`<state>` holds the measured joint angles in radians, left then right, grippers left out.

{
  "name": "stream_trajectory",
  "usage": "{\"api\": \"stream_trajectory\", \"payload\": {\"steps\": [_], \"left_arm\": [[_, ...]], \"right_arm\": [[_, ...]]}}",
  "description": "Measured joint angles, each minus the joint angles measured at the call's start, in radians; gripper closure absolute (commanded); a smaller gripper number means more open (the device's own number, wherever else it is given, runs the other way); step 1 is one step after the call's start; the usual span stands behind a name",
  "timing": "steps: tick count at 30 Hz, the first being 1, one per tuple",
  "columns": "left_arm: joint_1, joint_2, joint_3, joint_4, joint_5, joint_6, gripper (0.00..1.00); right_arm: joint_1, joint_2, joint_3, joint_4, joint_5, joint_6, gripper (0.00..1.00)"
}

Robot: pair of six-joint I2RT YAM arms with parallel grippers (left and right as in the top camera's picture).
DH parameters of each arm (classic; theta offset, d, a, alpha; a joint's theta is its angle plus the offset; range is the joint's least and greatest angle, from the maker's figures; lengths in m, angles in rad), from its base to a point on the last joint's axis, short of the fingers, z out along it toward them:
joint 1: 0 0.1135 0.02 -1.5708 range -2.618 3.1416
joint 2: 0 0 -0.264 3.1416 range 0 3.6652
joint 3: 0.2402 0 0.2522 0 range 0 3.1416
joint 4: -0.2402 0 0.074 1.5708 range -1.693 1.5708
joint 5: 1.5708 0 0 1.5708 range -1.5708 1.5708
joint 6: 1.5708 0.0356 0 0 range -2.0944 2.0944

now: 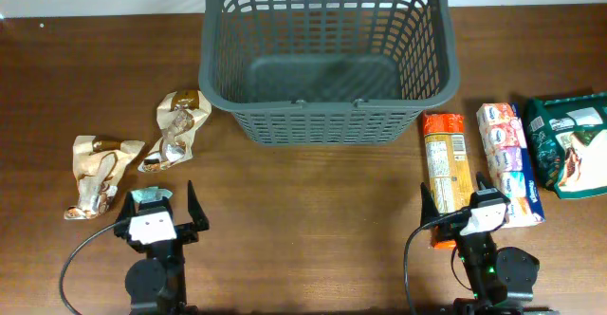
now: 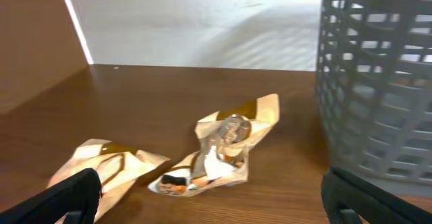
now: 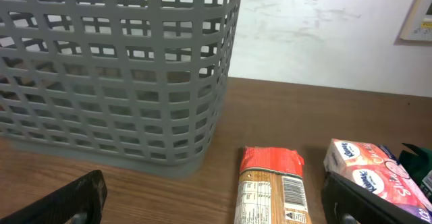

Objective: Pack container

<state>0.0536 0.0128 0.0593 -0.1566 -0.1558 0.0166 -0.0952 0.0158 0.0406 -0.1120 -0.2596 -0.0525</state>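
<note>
seen from overhead, the container [image 1: 327, 123], a large dark grey lattice basket, stands upright at 12 o'clock on the brown worktop [image 1: 303, 201], its solid floor in plain sight. at 9 o'clock, just beside its near left corner, lies a crumpled gold packet [image 1: 176, 130], and a second gold packet [image 1: 100, 171] lies at 8 o'clock of that one. at 3 o'clock a long packet [image 1: 446, 163] with an orange-red end, a tissue pack [image 1: 510, 163] and a green bag [image 1: 572, 146] lie side by side, apart from the basket. the left hand [image 1: 158, 203] sits at 7 o'clock with its jaws spread fully wide and nothing between them; the right hand [image 1: 477, 204] sits at 5 o'clock, jaws equally wide and holding nothing, its tips over the near ends of the long packet and the tissue pack. in the left wrist view, the two black fingers [image 2: 67, 198] show at the bottom corners, far apart, with both gold packets on the wood ahead and the basket's slotted side rising at 3 o'clock before a pale wall [image 2: 202, 21]. in the right wrist view, the fingers [image 3: 71, 200] again stand wide at the bottom corners; the basket fills 10 o'clock, and the long packet, the tissue pack and a sliver of the green bag lie from 6 to 4 o'clock.
</note>
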Motion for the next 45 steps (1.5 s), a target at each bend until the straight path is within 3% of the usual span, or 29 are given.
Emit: {"api": "stream_trajectory", "payload": {"steps": [45], "left_arm": [[0.0,0.0,0.0,0.0,-0.029,0.003,0.01]], "right_arm": [[0.0,0.0,0.0,0.0,0.0,-0.001,0.01]]}}
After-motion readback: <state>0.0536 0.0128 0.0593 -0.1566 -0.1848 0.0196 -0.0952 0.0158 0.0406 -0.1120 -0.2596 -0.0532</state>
